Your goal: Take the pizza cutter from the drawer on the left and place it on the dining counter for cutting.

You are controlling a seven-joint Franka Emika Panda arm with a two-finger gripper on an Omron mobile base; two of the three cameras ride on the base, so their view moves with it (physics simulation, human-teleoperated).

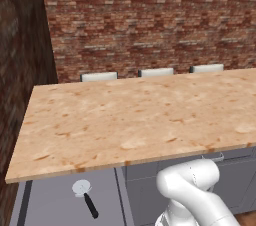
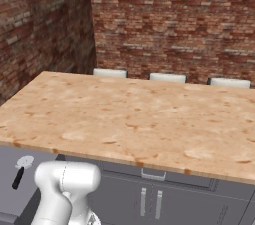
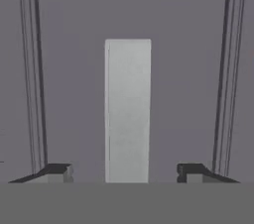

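Note:
The pizza cutter (image 1: 84, 194), with a black handle and a pale round wheel, lies in the pulled-out grey drawer (image 1: 50, 205) under the left end of the dining counter (image 1: 135, 120). From the right side the pizza cutter (image 2: 21, 168) rests in the same drawer (image 2: 6, 157), below the counter (image 2: 129, 119) edge. In the hand view my gripper (image 3: 126, 173) is open, its fingertips (image 3: 59, 172) wide apart. The drawer's silver bar handle (image 3: 127, 109) stands between them, untouched, against the grey drawer front (image 3: 74, 94).
White seat backs (image 1: 99, 76) line the counter's far edge before a brick wall. Grey cabinet doors with vertical handles (image 2: 144, 201) and another drawer handle (image 2: 153, 174) sit under the counter to the right. My white elbow (image 1: 190, 180) rises just in front.

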